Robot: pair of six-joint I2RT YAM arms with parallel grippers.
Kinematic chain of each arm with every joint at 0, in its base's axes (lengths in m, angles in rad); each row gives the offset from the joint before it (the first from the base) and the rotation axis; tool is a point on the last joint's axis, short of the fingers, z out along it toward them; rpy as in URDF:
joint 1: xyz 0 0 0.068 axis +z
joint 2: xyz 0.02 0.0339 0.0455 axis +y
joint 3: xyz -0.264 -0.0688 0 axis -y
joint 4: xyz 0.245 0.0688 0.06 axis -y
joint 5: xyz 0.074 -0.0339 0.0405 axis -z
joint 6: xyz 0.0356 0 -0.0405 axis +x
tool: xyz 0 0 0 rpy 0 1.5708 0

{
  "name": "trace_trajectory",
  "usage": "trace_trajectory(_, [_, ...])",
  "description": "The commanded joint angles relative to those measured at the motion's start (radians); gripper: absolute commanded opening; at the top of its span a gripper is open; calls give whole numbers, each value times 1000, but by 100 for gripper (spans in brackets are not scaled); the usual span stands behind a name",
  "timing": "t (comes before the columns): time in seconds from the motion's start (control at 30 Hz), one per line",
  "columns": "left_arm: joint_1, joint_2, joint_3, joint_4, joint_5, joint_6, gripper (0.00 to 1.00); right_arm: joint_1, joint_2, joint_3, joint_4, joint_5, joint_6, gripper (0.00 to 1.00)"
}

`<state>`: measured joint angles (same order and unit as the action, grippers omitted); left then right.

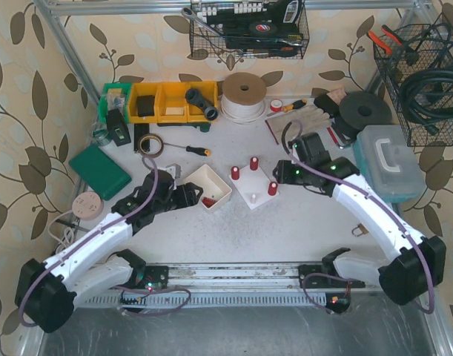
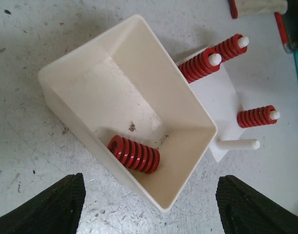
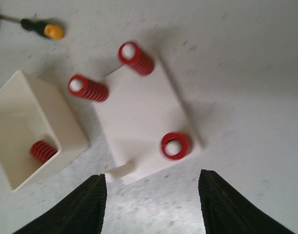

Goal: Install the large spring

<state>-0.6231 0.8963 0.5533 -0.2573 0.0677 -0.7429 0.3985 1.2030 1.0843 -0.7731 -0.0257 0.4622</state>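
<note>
A large red spring point(image 2: 134, 154) lies on its side in the near corner of a cream bin point(image 2: 129, 58); it also shows in the right wrist view point(image 3: 43, 151) and the top view point(image 1: 209, 201). A white base plate point(image 1: 253, 191) has three red springs on pegs point(image 3: 176, 145) point(image 3: 88, 88) point(image 3: 136, 57) and one bare peg point(image 2: 237, 144) point(image 3: 120, 171). My left gripper point(image 2: 149, 207) is open and empty, just short of the bin. My right gripper point(image 3: 151, 207) is open and empty beside the plate's right edge.
A screwdriver with an orange handle point(image 1: 194, 150) lies behind the bin. A green case point(image 1: 100, 170) is at the left. Yellow bins point(image 1: 170, 101), a cable spool point(image 1: 244, 96), a tape roll point(image 1: 149, 144) and a teal box point(image 1: 389, 161) stand around the back and right.
</note>
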Motion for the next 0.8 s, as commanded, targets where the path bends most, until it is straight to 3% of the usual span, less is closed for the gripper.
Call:
trace_trajectory(0.0, [-2, 98, 127, -59, 74, 60, 76, 84, -38, -140, 227, -110, 186, 52])
trace_trajectory(0.23, [-1, 353, 513, -466, 124, 404, 68, 235, -70, -239, 452, -56, 190, 51])
trace_trajectory(0.37, [-2, 441, 551, -481, 262, 498, 65, 234, -105, -228, 464, -32, 130, 53])
trace_trajectory(0.5, [-2, 512, 583, -516, 295, 574, 64, 232, -69, -245, 534, -103, 115, 52])
trace_trajectory(0.77, [-4, 580, 609, -527, 192, 633, 63, 198, -15, -248, 588, -169, 106, 52])
